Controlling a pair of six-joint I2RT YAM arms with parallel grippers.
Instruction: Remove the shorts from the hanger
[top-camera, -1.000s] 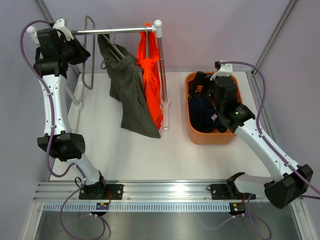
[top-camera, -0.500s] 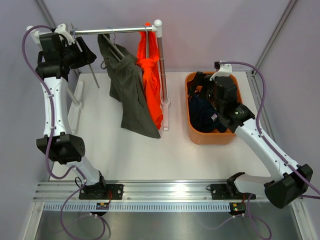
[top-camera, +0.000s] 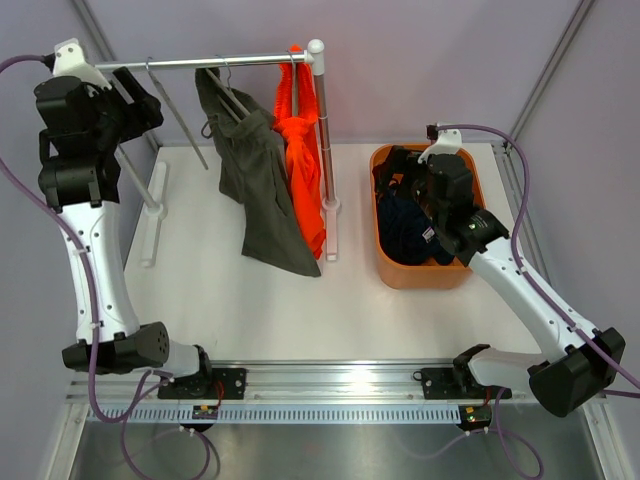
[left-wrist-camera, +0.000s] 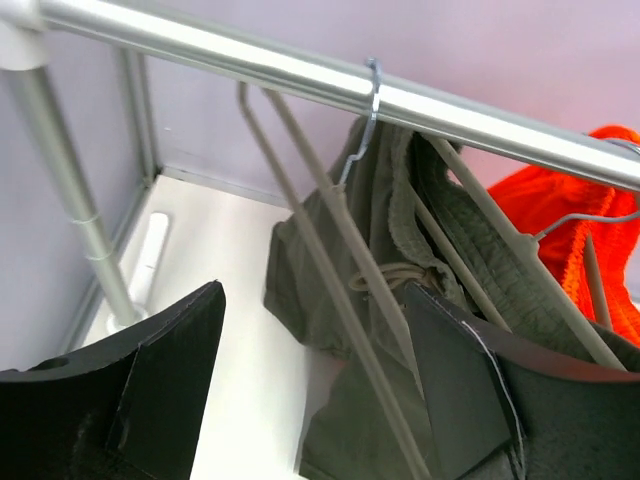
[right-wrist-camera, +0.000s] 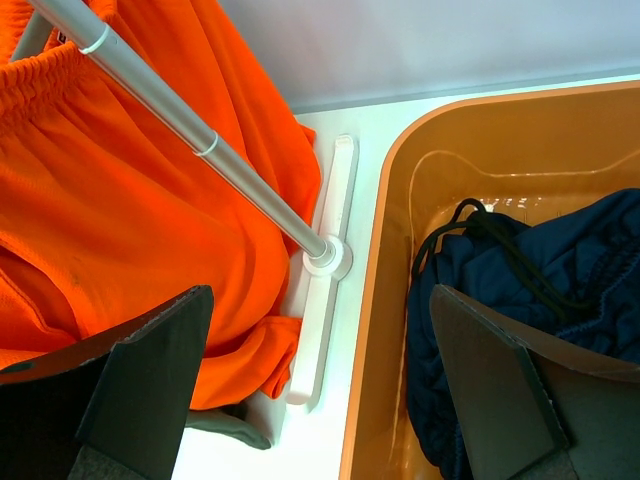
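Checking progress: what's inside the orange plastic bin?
Dark navy blue cloth shorts lie bunched in the orange plastic bin. Whatever is beneath them, or behind the right gripper, is hidden.

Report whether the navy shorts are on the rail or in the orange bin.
In the bin: the navy shorts lie bunched inside the orange bin, off the rail.

The flat white table (top-camera: 250, 310) carries an orange plastic tub (top-camera: 415, 277) under the right gripper (top-camera: 398, 172), with a white rack foot (right-wrist-camera: 338, 190) apparently just left of it.

White tube links (top-camera: 90, 260) join bulky black housings (top-camera: 115, 347), thin purple cables (top-camera: 485, 127) trailing. Left gripper (left-wrist-camera: 313, 290) and right gripper (right-wrist-camera: 320, 292) are matte black.
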